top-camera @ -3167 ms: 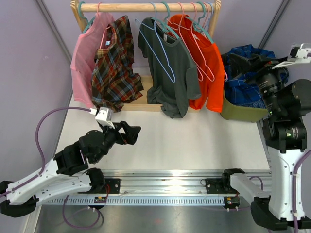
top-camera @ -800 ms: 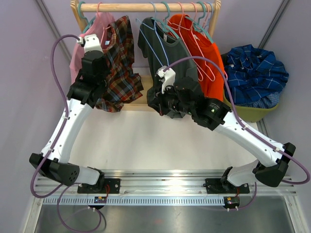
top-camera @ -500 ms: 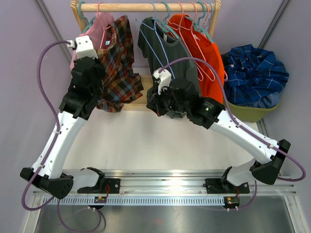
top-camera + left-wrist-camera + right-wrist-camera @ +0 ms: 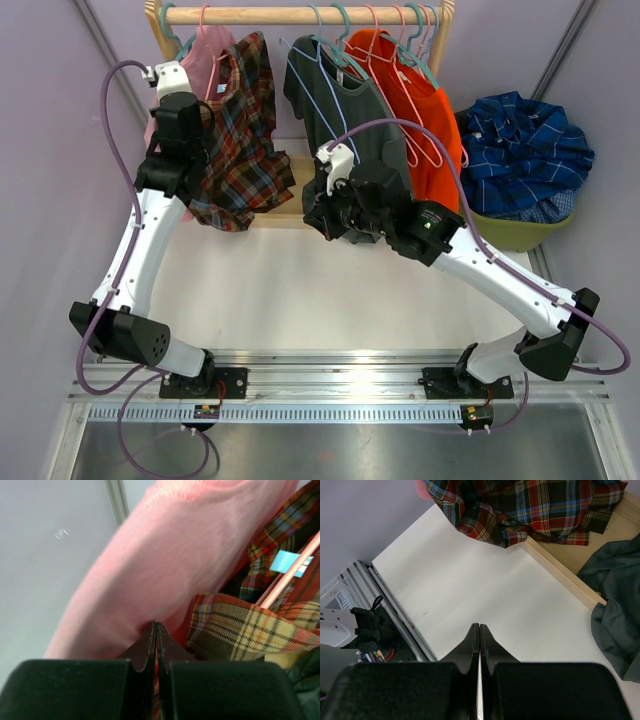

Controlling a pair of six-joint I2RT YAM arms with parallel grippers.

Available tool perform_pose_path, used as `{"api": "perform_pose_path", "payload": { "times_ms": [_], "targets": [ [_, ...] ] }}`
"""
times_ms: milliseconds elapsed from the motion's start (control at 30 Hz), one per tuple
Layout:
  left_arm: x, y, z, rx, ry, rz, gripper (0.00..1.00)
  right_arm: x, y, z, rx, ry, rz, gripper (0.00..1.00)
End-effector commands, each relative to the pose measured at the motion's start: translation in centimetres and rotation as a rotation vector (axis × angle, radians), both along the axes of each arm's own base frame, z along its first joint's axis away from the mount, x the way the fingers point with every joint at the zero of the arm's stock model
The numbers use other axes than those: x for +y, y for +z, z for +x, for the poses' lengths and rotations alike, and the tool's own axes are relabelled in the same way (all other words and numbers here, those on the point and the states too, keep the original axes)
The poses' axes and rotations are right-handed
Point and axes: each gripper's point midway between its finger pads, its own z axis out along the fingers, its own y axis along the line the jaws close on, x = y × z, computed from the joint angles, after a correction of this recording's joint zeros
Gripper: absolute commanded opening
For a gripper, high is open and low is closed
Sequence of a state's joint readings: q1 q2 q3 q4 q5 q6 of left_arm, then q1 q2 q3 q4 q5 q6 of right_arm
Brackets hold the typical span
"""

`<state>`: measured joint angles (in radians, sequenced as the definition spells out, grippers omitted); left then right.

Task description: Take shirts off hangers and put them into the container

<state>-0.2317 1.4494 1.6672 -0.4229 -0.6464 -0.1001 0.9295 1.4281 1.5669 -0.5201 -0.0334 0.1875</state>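
Observation:
Pink [image 4: 213, 48], red-brown plaid [image 4: 245, 150], dark grey [image 4: 320, 95] and orange [image 4: 440, 140] shirts hang on thin hangers [image 4: 340, 120] from the rail. A blue plaid shirt [image 4: 525, 150] fills the olive container [image 4: 510, 238]. My left gripper [image 4: 193, 108] is raised to the rack's left end. It is shut, with its tips [image 4: 156, 625] against the pink shirt [image 4: 190, 555], beside the plaid shirt [image 4: 245, 630] and its pink hanger [image 4: 290, 577]. My right gripper [image 4: 315, 220] is shut and empty [image 4: 479, 626], hovering over the table below the grey shirt [image 4: 620, 610].
The wooden rail [image 4: 300, 15] spans the back, and its wooden base board [image 4: 565, 572] lies under the shirts. The white table [image 4: 485, 590] stretches to the metal mounting rail [image 4: 330, 385] at the near edge. Purple walls close both sides.
Both arms have moved from low and side poses to the rack. In the last second the left wrist edged up along the pink shirt, and the right arm barely moved.

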Motion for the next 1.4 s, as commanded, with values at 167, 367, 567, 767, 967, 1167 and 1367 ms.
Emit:
{"api": "perform_pose_path", "payload": {
  "times_ms": [167, 367, 567, 767, 967, 1167, 1367],
  "targets": [
    [-8.0, 3.6, 0.3, -0.136, -0.465, -0.161, 0.0, -0.8, 2.7, -0.5, -0.055, -0.016, 0.058, 0.0],
    [-12.0, 2.5, 0.9, -0.114, -0.65, -0.263, 0.0, -0.8, 2.7, -0.5, -0.055, -0.016, 0.058, 0.0],
    [-13.2, 0.1, 3.0, -0.077, -0.667, -0.293, 0.0, -1.4, 2.3, 0.0, -0.059, -0.054, 0.034, 0.0],
    [-14.3, -1.0, 5.0, -0.041, -0.691, -0.316, 0.0, -0.9, 3.6, 0.5, -0.085, -0.054, 0.039, 0.0],
    [-14.8, 0.1, 4.8, -0.071, -0.722, -0.323, 0.0, 0.1, 5.9, 2.4, -0.17, -0.074, 0.029, 0.54],
    [-14.0, 0.8, 4.4, -0.075, -0.704, -0.277, 0.0, 1.8, 8.1, 5.6, -0.252, -0.095, 0.005, 0.82],
    [-12.5, 0.3, 4.4, -0.069, -0.68, -0.258, 0.0, 4.2, 8.1, 8.5, -0.239, -0.071, 0.011, 0.82]
  ]
}}
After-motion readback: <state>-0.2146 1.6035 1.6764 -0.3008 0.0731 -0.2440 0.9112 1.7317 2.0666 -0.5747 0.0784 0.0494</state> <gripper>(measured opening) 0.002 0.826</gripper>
